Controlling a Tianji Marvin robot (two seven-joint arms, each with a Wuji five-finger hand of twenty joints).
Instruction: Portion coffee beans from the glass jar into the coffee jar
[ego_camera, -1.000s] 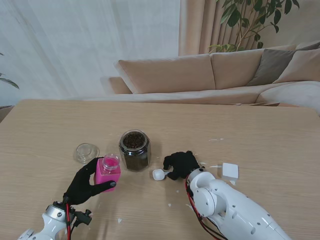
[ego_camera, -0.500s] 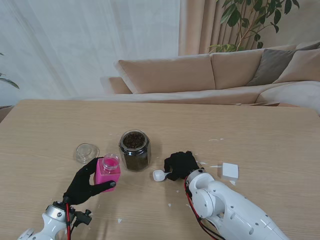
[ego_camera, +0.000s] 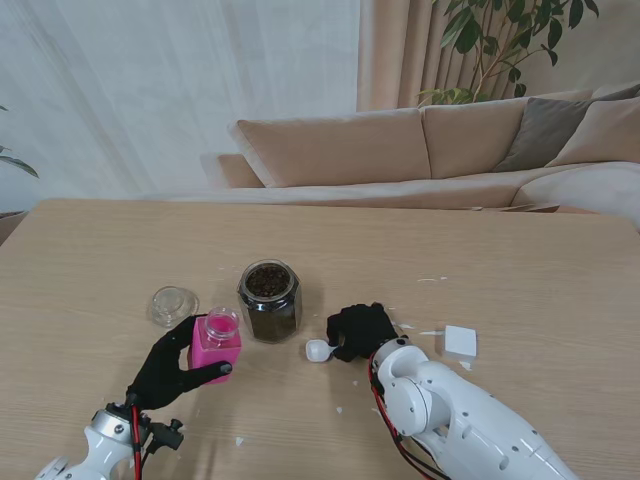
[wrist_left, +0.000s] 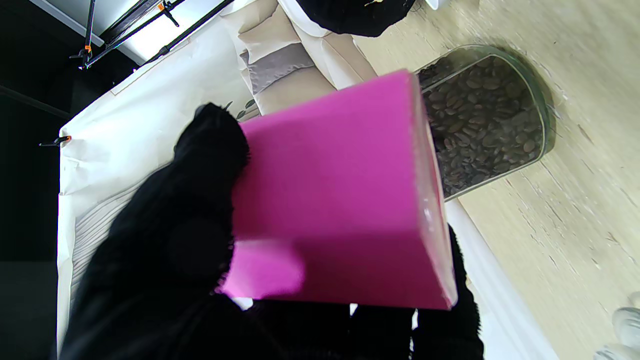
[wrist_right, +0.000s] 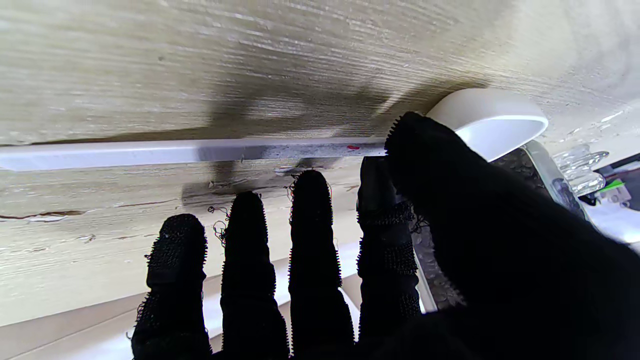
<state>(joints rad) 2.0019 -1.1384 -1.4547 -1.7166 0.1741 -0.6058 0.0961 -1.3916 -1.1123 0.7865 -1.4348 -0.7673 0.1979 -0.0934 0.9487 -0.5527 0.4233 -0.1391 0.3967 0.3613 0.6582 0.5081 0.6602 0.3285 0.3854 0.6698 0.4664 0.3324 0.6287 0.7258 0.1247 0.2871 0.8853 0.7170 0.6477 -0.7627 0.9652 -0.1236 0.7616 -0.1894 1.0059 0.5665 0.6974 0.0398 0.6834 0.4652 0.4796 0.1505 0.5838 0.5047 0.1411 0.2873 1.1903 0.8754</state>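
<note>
The glass jar (ego_camera: 268, 300) of coffee beans stands open mid-table; it also shows in the left wrist view as the glass jar (wrist_left: 485, 120). My left hand (ego_camera: 168, 370) is shut on the pink coffee jar (ego_camera: 215, 345), which is held up off the table, open, just left of the glass jar. The pink coffee jar (wrist_left: 340, 200) fills that wrist view, with my thumb (wrist_left: 200, 175) against its side. A white scoop (ego_camera: 319, 349) lies on the table right of the glass jar. My right hand (ego_camera: 360, 330) covers its handle (wrist_right: 200, 150), with thumb (wrist_right: 430, 155) and forefinger still part open by the bowl (wrist_right: 490, 120).
The glass lid (ego_camera: 173, 305) lies on the table left of the glass jar, beyond the pink jar. A small white box (ego_camera: 461, 342) sits right of my right hand. White flecks dot the wooden table (ego_camera: 500, 260). A sofa stands past the far edge.
My right hand's fingers have drawn in over the scoop handle, and the scoop has shifted very slightly. The left hand and pink jar have not moved.
</note>
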